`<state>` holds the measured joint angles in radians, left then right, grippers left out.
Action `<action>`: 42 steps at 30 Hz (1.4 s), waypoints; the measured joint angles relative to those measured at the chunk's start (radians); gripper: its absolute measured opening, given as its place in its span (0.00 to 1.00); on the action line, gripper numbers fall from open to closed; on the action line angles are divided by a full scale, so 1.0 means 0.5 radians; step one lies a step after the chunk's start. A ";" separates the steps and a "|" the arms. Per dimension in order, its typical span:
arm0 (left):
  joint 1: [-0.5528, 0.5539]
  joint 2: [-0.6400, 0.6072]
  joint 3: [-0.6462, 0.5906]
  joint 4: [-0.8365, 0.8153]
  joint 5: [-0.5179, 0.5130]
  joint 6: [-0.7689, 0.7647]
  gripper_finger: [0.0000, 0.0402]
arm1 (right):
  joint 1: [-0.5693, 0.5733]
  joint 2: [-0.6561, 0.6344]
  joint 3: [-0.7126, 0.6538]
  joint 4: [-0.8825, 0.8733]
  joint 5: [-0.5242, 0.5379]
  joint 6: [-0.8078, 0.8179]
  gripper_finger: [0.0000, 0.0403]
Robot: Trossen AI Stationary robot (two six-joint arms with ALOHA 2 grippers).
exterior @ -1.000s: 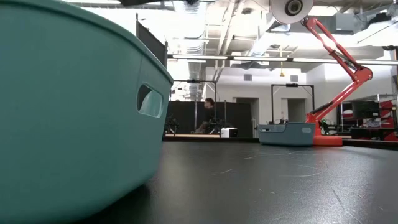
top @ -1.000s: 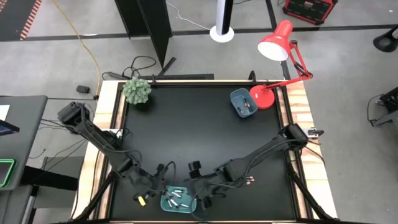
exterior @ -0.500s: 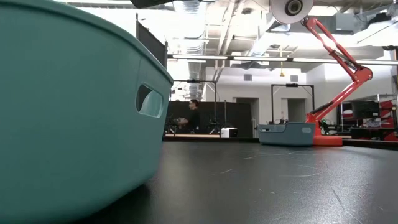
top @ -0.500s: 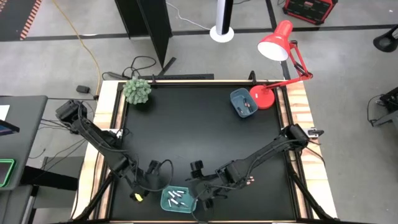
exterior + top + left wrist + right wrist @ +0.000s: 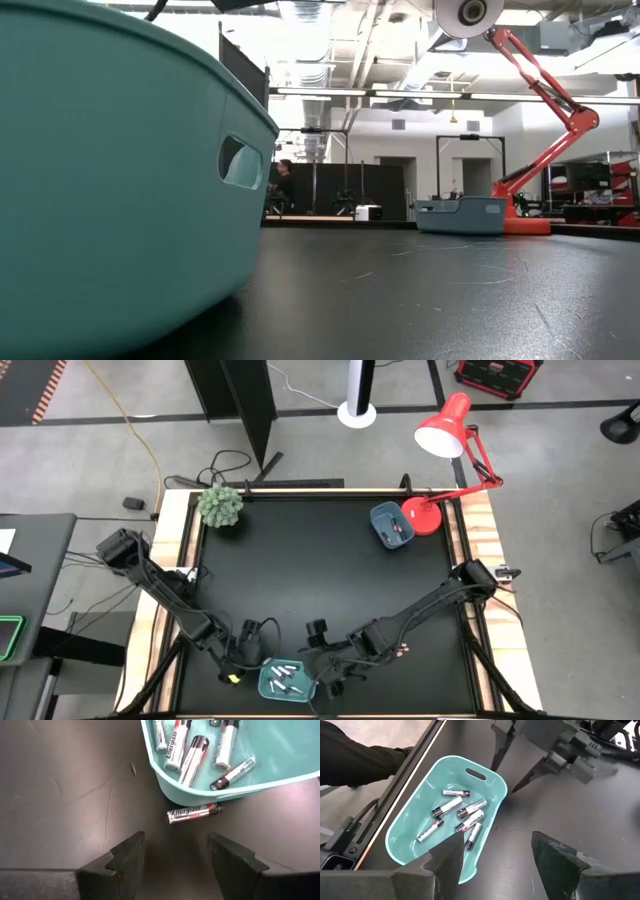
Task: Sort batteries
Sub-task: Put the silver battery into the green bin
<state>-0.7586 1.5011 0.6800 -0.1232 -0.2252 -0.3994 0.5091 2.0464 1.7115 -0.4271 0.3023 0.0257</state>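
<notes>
A teal tray point(image 5: 283, 680) sits at the table's near edge with several batteries point(image 5: 462, 815) lying loose in it, silver ones and dark ones with red bands. One more battery point(image 5: 194, 813) lies on the table against the tray's outer wall. My left gripper point(image 5: 175, 847) is open just left of the tray point(image 5: 280, 750), pointing at that stray battery without touching it. My right gripper point(image 5: 495, 852) is open to the right of the tray point(image 5: 410, 845), clear of it. A blue tray point(image 5: 392, 525) at the far right holds a few more batteries.
A red desk lamp point(image 5: 440, 435) stands at the far right corner beside the blue tray point(image 5: 460, 215). A small green plant point(image 5: 220, 506) sits at the far left corner. The teal tray's wall point(image 5: 120, 200) fills the low view's left. A person moves in the room behind.
My left gripper has stayed near the teal tray's left end. My right gripper has kept still.
</notes>
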 joint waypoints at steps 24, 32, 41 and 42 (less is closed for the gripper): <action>-0.070 0.230 -0.005 0.324 -0.042 -0.179 0.69 | 0.000 0.002 0.000 0.004 0.000 0.040 0.62; -0.098 0.249 -0.005 0.396 -0.117 -0.266 0.70 | 0.000 0.002 0.000 0.003 0.000 0.040 0.62; -0.108 0.366 -0.002 0.541 -0.226 -0.294 0.70 | 0.000 0.002 0.000 0.002 0.000 0.040 0.62; -0.110 0.367 -0.002 0.541 -0.237 -0.295 0.70 | 0.000 0.002 0.000 0.001 0.000 0.040 0.62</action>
<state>-0.8137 1.6848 0.6792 0.1474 -0.3436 -0.5471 0.5091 2.0476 1.7115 -0.4266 0.3023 0.0456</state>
